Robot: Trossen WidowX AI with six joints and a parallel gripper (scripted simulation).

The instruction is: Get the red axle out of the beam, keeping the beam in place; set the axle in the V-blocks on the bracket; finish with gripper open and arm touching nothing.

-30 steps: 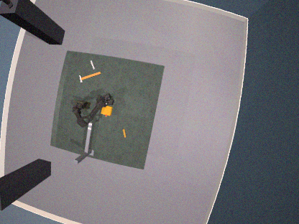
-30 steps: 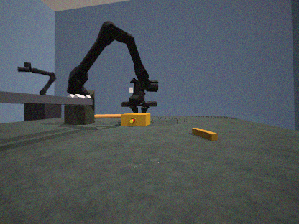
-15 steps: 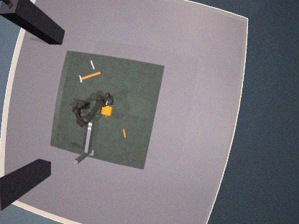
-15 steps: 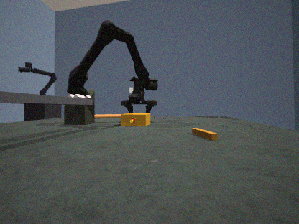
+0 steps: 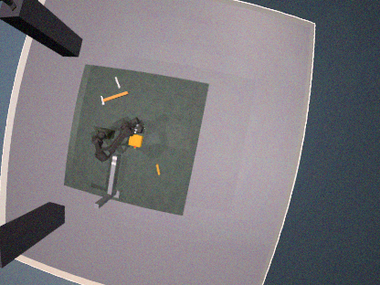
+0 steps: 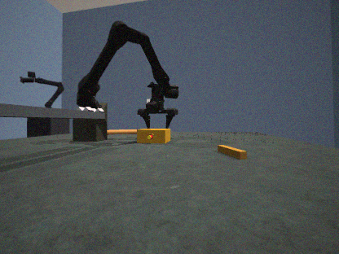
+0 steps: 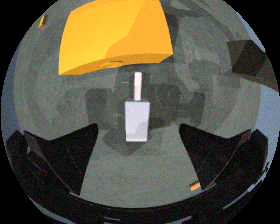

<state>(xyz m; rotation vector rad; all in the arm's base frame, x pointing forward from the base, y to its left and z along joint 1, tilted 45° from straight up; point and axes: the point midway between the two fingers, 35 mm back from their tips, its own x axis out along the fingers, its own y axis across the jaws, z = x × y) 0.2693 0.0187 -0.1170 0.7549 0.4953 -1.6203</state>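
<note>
A short orange bar (image 5: 158,169) (image 6: 232,151) (image 7: 42,21) lies on the counter (image 5: 183,117) (image 6: 175,198) (image 7: 165,175), well apart from the hand (image 5: 138,128) (image 6: 158,124) (image 7: 139,128). Away on the hand's other side lie a long orange rod (image 5: 116,96) (image 6: 122,132) (image 7: 195,185) and a small white stick (image 5: 117,82).
</note>
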